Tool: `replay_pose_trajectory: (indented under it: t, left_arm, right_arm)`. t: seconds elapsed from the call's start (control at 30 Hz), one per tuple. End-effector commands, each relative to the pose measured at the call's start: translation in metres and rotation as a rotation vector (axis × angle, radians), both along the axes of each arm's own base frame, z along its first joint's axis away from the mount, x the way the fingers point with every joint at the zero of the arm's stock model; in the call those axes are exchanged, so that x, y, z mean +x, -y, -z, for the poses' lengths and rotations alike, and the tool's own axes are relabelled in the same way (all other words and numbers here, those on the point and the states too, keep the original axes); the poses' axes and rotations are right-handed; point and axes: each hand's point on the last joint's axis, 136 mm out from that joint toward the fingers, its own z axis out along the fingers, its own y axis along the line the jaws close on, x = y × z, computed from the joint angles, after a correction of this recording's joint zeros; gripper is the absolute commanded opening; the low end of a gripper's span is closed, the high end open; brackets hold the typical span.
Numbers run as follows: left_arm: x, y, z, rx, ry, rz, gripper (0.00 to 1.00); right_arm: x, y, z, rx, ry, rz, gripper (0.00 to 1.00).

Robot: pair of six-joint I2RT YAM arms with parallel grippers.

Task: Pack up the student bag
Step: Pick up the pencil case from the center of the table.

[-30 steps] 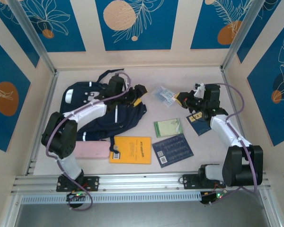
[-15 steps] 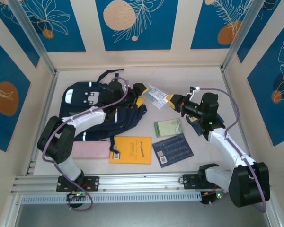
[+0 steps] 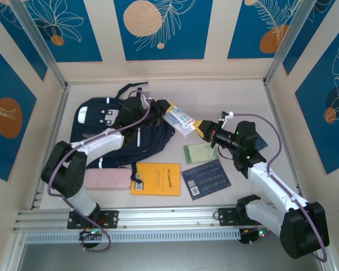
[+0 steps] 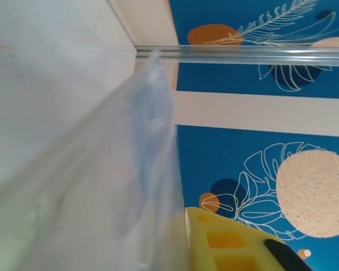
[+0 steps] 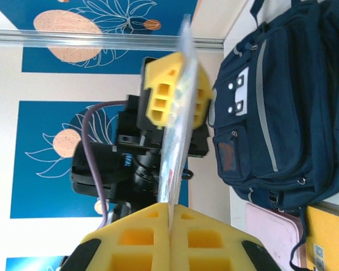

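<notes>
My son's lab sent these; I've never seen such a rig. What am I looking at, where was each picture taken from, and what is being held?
These are two robot arms bolted at the near edge of a table, each ending in a yellow two-fingered claw. The wide picture looks down from above and behind them; the other two come from a camera on each wrist. On the table lie a navy student bag, a pink case, an orange book, a green notebook and a dark blue booklet. The left claw and the right claw each pinch one end of a clear plastic packet, between them beside the bag.
</notes>
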Motion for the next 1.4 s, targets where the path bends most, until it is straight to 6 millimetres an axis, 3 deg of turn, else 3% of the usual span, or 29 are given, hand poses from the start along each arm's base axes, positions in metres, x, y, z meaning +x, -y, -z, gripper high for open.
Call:
replay_pose_trajectory:
  t: [0.0, 0.23, 0.4, 0.57, 0.77, 0.93, 1.03, 1.17, 1.37]
  left_arm:
    - [-0.001, -0.008, -0.025, -0.031, 0.075, -0.023, 0.07]
    - [-0.005, -0.011, -0.036, -0.035, 0.11, -0.031, 0.0]
    - [-0.006, -0.019, -0.044, -0.047, 0.154, -0.067, 0.0]
    - [-0.008, -0.026, -0.057, -0.073, 0.211, -0.099, 0.0]
    - [-0.013, -0.038, -0.069, -0.088, 0.258, -0.148, 0.0]
    - [-0.018, -0.035, -0.075, -0.101, 0.267, -0.135, 0.0]
    - [-0.02, -0.034, -0.071, -0.094, 0.263, -0.132, 0.0]
    - [-0.021, -0.036, -0.064, -0.094, 0.249, -0.14, 0.0]
    - [-0.023, -0.039, -0.056, -0.073, 0.234, -0.145, 0.01]
  right_arm:
    - [-0.004, 0.001, -0.009, 0.003, 0.046, 0.015, 0.0]
    - [-0.008, 0.0, -0.005, -0.039, 0.049, 0.02, 0.0]
    - [-0.01, -0.003, -0.008, -0.068, 0.047, 0.017, 0.26]
    - [-0.017, -0.003, -0.007, -0.145, 0.04, 0.029, 0.62]
    - [-0.025, -0.016, -0.01, -0.143, 0.067, 0.023, 0.75]
    - [-0.024, -0.035, -0.023, -0.082, 0.141, -0.012, 0.76]
    - [-0.018, -0.047, -0.033, -0.048, 0.183, -0.036, 0.72]
    - [-0.006, -0.056, -0.043, -0.037, 0.22, -0.038, 0.63]
    - [0.018, -0.052, -0.049, -0.029, 0.245, 0.036, 0.47]
